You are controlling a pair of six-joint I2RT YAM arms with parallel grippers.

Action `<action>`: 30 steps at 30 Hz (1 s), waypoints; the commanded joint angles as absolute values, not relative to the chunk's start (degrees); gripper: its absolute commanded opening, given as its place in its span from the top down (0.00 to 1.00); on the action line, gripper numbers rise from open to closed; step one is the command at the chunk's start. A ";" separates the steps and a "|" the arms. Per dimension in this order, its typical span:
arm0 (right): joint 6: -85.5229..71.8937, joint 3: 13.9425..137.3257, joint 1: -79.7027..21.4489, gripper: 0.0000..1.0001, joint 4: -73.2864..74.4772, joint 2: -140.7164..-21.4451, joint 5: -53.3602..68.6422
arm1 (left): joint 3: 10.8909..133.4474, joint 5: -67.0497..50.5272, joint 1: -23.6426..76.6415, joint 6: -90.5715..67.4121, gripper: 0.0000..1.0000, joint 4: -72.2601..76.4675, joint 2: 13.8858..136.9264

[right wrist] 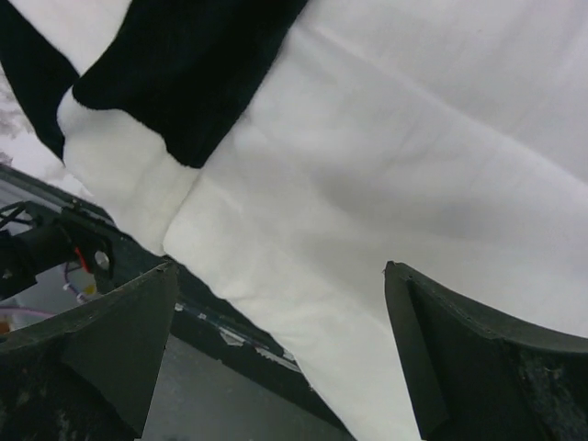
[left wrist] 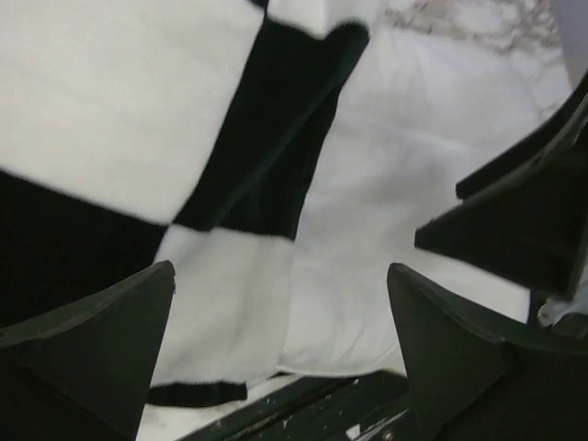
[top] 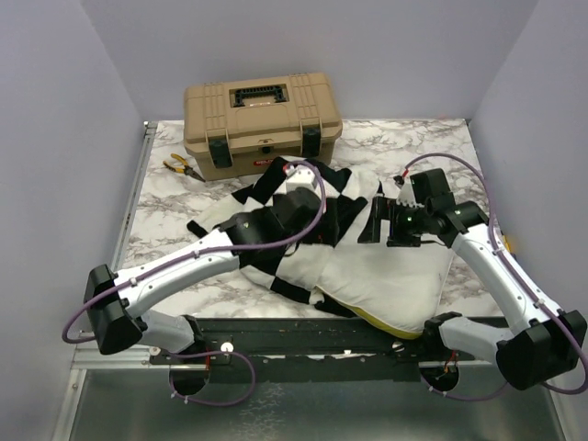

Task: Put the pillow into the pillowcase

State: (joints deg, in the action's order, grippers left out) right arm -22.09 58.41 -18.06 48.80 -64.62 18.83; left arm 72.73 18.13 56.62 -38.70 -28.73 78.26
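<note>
Appearing only from above: toolbox [top: 263,124]; wrist views show left gripper [left wrist: 280,271], right gripper [right wrist: 280,266] wide over pillow [right wrist: 413,138], pillowcase [left wrist: 266,156]

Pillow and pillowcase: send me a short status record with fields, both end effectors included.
pillow: white, on the table, right part bare, yellow edge strip at the near side
pillowcase: black-and-cream checks, covering the pillow's left part; how far the pillow is inside cannot be told
left end effector: open, over the pillowcase, holding nothing
right end effector: open, over the bare pillow, holding nothing
behind: tan toolbox; pliers to its left
</note>
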 commanded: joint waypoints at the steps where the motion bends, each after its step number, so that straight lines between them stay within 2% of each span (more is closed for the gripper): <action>1: -23.30 57.14 -18.33 0.00 48.82 -66.69 27.12 | 66.64 24.48 65.48 -43.63 0.01 -43.43 77.51; 7: -22.60 56.23 -18.28 0.00 48.62 -68.85 31.04 | 62.09 25.52 71.40 -47.91 0.02 -43.60 83.21; 9: -22.19 56.23 -18.35 0.01 48.96 -69.52 31.52 | 63.13 26.93 71.54 -47.22 0.06 -43.71 86.55; 11: -21.60 56.26 -18.34 0.01 49.24 -69.74 31.59 | 64.57 29.74 71.53 -47.10 0.14 -43.83 88.85; 13: -20.88 56.33 -18.36 0.01 49.75 -69.75 30.94 | 65.70 32.92 71.38 -47.28 0.33 -43.69 90.97; 15: -19.94 56.38 -18.36 0.01 50.46 -69.78 30.06 | 67.92 34.80 71.09 -47.16 0.62 -44.17 93.03; 18: -18.17 56.90 -18.29 0.01 51.26 -69.25 28.43 | 71.78 34.10 71.09 -45.76 0.88 -45.88 95.07; 20: -16.76 57.21 -18.32 0.02 51.59 -69.21 27.64 | 73.31 32.36 71.06 -44.94 0.92 -46.54 95.09; 25: -14.69 55.53 -19.41 0.04 49.83 -69.31 30.57 | 74.29 26.92 71.06 -44.25 0.93 -46.53 91.51; 27: -14.73 54.35 -21.77 0.04 48.21 -68.80 31.18 | 74.27 25.78 71.02 -44.59 1.00 -46.56 89.26; 30: -15.48 52.66 -26.89 0.04 44.45 -68.12 32.02 | 73.66 24.35 70.20 -46.02 1.00 -45.82 85.58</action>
State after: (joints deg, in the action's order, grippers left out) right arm -16.32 54.94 -21.63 48.40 -69.32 29.47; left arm 72.44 27.38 71.11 -44.97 -47.44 92.18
